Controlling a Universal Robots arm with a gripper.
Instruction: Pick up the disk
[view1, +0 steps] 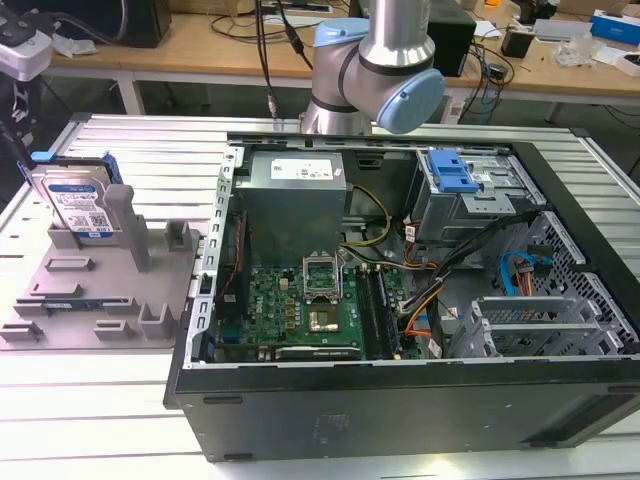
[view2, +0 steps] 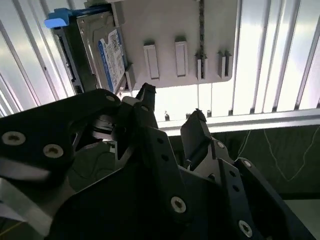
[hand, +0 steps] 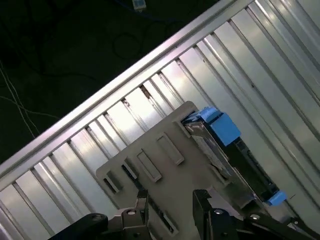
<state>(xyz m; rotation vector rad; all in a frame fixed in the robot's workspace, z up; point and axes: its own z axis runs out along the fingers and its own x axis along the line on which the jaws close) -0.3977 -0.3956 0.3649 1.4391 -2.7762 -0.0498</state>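
The arm (view1: 380, 60) is cut off by the exterior view's upper edge. A grey post overlaps one side of the disk (view1: 78, 205), which stands on edge in the grey fixture (view1: 100, 300) on the table (view1: 90, 410), to the exterior view's left of the open computer case (view1: 400, 400). The second wrist view shows the disk (view2: 107, 55) with its label, while the first wrist view has the disk (hand: 215, 150) nearly edge-on, blue rails showing. In both wrist views the claw (view2: 172, 112) (hand: 170, 202) is spread wide, nothing between its fingers.
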